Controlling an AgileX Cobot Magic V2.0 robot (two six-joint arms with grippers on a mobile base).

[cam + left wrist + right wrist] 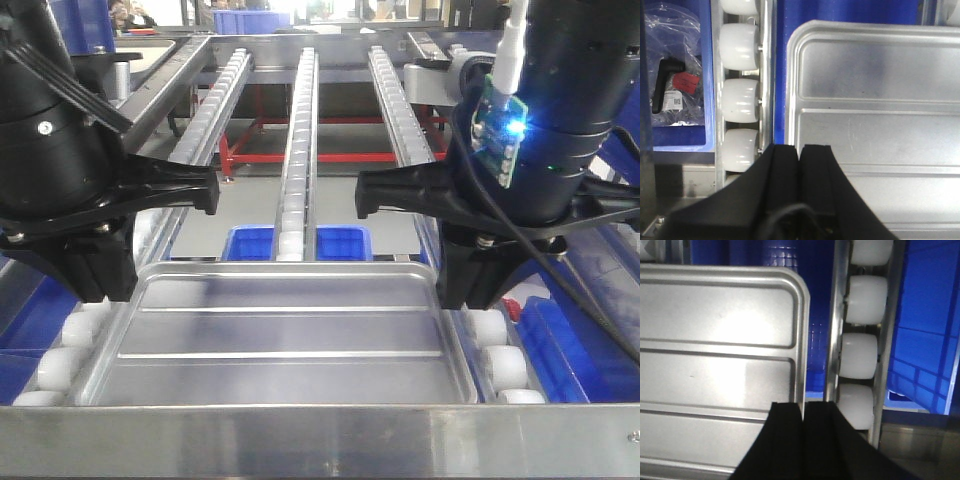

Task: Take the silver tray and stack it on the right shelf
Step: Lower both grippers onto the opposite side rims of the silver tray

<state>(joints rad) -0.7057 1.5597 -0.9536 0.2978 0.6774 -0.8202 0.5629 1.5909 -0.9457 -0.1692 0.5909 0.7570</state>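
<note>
Silver tray [290,340] lies flat on the right shelf [300,440], at its near end, with the near long rim just behind the flat steel front bar [120,440]. The floor faces up and two long ridges run left to right. It spans the centre roller rail [300,130], its short ends sitting just inside the left and right side rails. Left gripper [100,285] is down at the tray's left short edge, right gripper [465,285] at the right short edge. Left wrist view: the black fingers [785,165] are pressed nearly together, only a thin slit between them. The tray's [880,125] left rim runs straight into that slit, so they look clamped on the rim. White rollers [739,100] sit just left of the rim. Right wrist view is the same: fingers [817,425] are closed to a thin slit on the right rim of the tray [715,365], with rollers [858,356] just to the right. Blue bins [345,242] show below the rails. One bin in the left wrist view holds a clear plastic bag [675,60] with a black handle [665,85] and a red label. A red frame [330,156] stands beyond the far end of the shelf.
</note>
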